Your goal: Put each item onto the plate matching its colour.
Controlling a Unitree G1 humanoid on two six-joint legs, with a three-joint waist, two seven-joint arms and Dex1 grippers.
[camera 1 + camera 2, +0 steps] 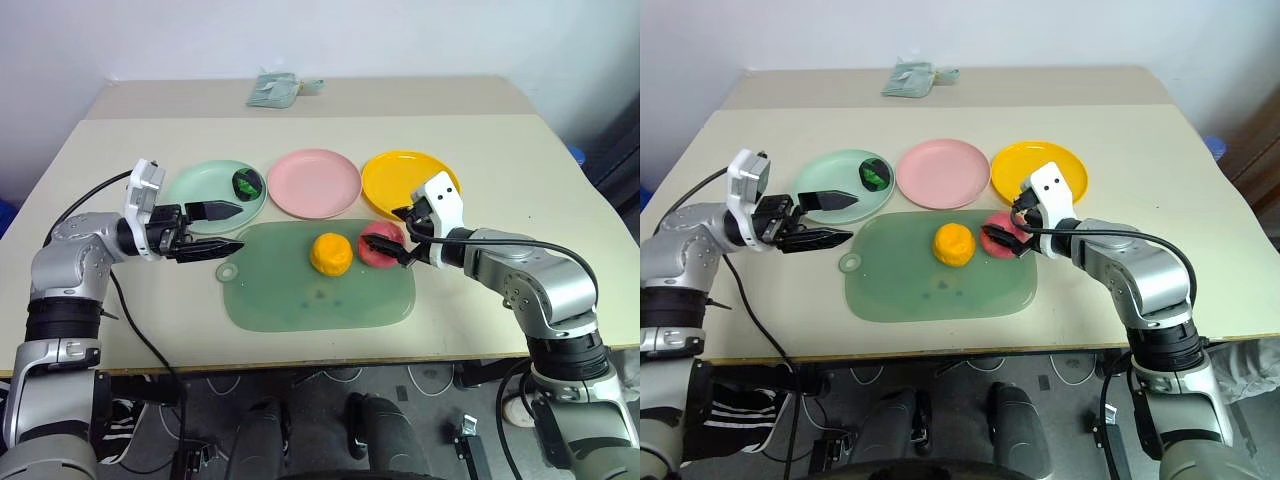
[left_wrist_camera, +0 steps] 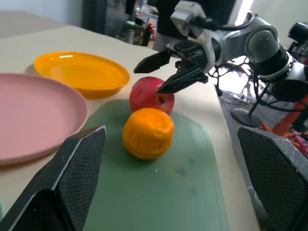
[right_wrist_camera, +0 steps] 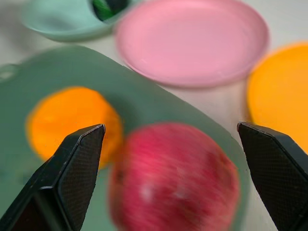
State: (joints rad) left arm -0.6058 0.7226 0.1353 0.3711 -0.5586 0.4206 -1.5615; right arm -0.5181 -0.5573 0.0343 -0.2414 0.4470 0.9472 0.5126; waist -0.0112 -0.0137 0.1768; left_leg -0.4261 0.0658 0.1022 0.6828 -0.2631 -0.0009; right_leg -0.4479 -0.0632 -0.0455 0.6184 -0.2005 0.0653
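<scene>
A dark green-and-black item [image 1: 247, 183] lies on the right part of the mint green plate [image 1: 195, 185]. The pink plate [image 1: 314, 183] and the yellow plate [image 1: 395, 180] are bare. On the green cutting mat [image 1: 300, 300] sit a bumpy orange item [image 1: 331, 254] and, to its right, a red apple-like item [image 1: 378, 246]. My right gripper [image 1: 400, 238] is open, its fingers reaching over the red item from the right, one above it and one at its near side. My left gripper [image 1: 238, 227] is open and empty, pointing right over the near edge of the mint plate.
A folded pale green cloth [image 1: 272, 90] lies at the back on a second table surface. The beige table [image 1: 520, 200] has bare room left and right of the mat. Its front edge runs just below the mat.
</scene>
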